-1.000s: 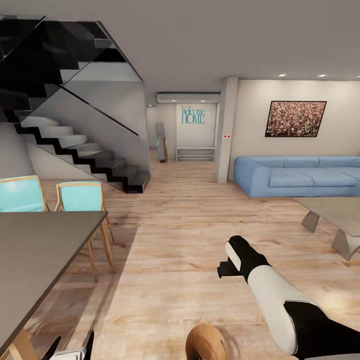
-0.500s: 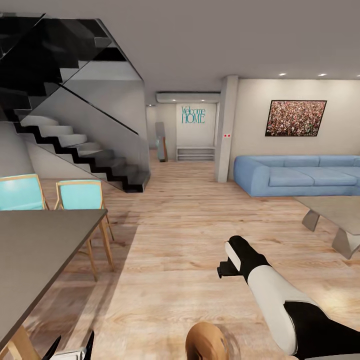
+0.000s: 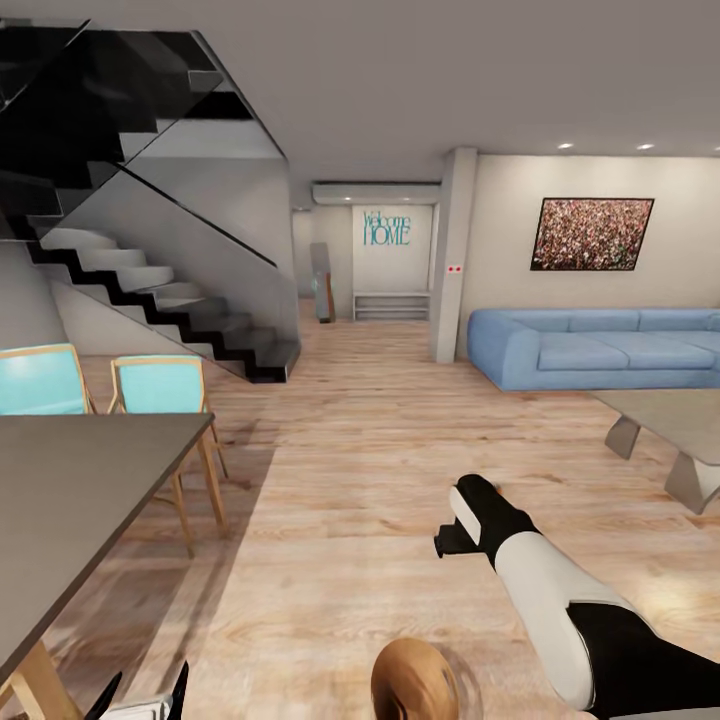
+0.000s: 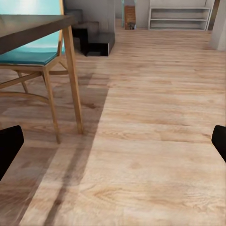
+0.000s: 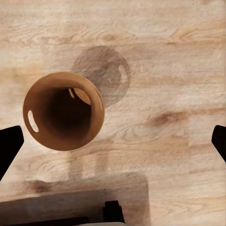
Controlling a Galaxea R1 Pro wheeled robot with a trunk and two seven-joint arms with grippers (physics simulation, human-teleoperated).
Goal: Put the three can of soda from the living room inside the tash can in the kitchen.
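The tash can (image 3: 414,685), a round bin with a coppery brown inside, shows at the bottom edge of the head view, on the wood floor close in front of me. The right wrist view looks straight down into the tash can (image 5: 63,110), which is empty. My right gripper (image 5: 113,143) hangs open above the floor beside it, with nothing between the fingers. The right arm reaches forward and its gripper (image 3: 452,541) points down. My left gripper (image 3: 142,702) (image 4: 113,146) is low at the left, open and empty. The cans of soda are out of view.
The living room lies ahead on the right, with a light-blue sofa (image 3: 600,350) and a low table (image 3: 670,420). A dark dining table (image 3: 70,490) with two turquoise chairs (image 3: 160,390) stands at the left. Black stairs (image 3: 170,300) rise behind them. A hallway (image 3: 385,290) opens straight ahead.
The whole head view has shifted slightly, so the camera has moved a little. Both grippers hold the same pose and stay open.
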